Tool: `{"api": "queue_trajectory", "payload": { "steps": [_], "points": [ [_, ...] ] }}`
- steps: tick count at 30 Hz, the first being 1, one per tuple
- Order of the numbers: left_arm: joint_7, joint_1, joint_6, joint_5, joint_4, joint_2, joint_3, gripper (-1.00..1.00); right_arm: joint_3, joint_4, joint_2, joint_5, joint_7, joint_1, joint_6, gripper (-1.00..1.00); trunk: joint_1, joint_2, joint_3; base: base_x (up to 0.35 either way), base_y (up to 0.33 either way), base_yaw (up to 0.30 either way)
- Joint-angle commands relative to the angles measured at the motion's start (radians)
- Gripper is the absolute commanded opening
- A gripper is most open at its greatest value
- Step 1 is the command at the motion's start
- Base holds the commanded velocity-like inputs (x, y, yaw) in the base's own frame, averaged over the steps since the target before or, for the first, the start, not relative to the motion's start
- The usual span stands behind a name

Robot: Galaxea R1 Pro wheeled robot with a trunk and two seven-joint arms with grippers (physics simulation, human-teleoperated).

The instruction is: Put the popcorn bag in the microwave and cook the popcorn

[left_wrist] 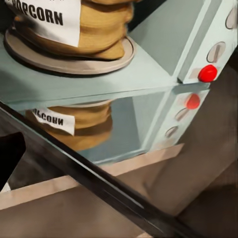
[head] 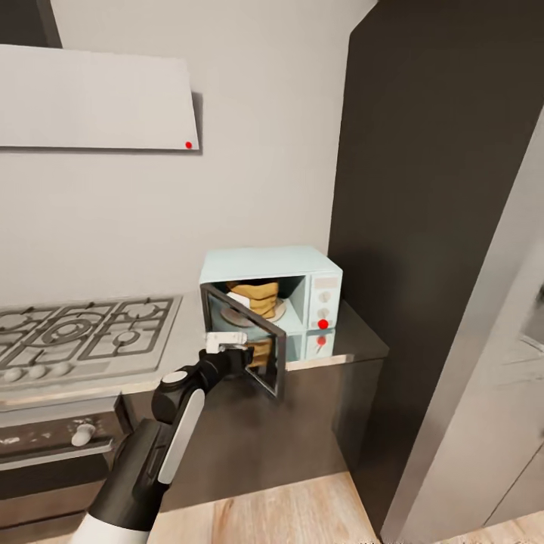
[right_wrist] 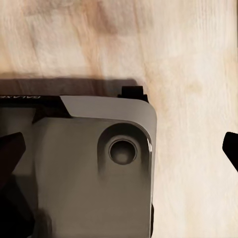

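Nearest in the head view, the left arm reaches up from about 7 o'clock, and the left tool (head: pixel 227 349) sits at the free edge of the open door (head: pixel 261 344), just beside or touching it; I cannot tell which. Its fingers are too small and too foreshortened to show whether they are spread or closed. In the left wrist view the door's dark edge (left_wrist: pixel 99 181) crosses the picture slantwise close to the camera, with the surface (left_wrist: pixel 44 208) below it.

The right wrist view looks down on the wood floor (right_wrist: pixel 188 59) and a grey part of the robot's base (right_wrist: pixel 89 168). Two dark tips of the right tool (right_wrist: pixel 119 148) stand wide apart at the picture's edges, so that tool is open and holds nothing.

Beyond the door, the bag (head: pixel 255 296) stands upright on the round plate (left_wrist: pixel 69 62) inside the microwave (head: pixel 302 264), its POPCORN label (left_wrist: pixel 49 20) facing out. The glossy surface mirrors bag and microwave.

By my reading, fetching and loading are done. Left to do: swing the door shut, then start the heating at the panel at 3 o'clock of the cavity, where a red button (head: pixel 323 324) sits under the knobs. The bag looks uncooked as far as one can judge.
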Motion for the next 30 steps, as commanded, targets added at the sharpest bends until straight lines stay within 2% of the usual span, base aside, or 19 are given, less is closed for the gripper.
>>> {"api": "queue_trajectory", "payload": {
  "steps": [1,8,21,30],
  "points": [
    [0.009,-0.001,0.004,0.015,-0.001,0.000,-0.001,1.00,-0.009,0.001,0.000,0.009,0.003,-0.001,0.001,1.00,0.000,-0.001,0.000,0.000,0.000,-0.224],
    [0.012,0.000,0.003,0.014,-0.001,0.000,0.000,1.00,-0.010,0.001,0.000,0.009,0.002,-0.001,0.001,1.00,0.000,-0.001,0.004,0.049,0.000,-0.224],
    [0.015,0.000,0.001,0.008,0.000,-0.001,0.000,1.00,-0.009,0.001,-0.001,0.009,0.002,-0.001,0.001,1.00,0.000,-0.001,0.013,0.265,0.000,-0.223],
    [0.015,-0.001,0.001,0.006,-0.001,0.000,0.001,1.00,-0.010,0.001,-0.004,0.009,0.002,-0.001,0.000,1.00,0.000,-0.001,0.014,0.165,0.000,-0.072]
  ]
}}
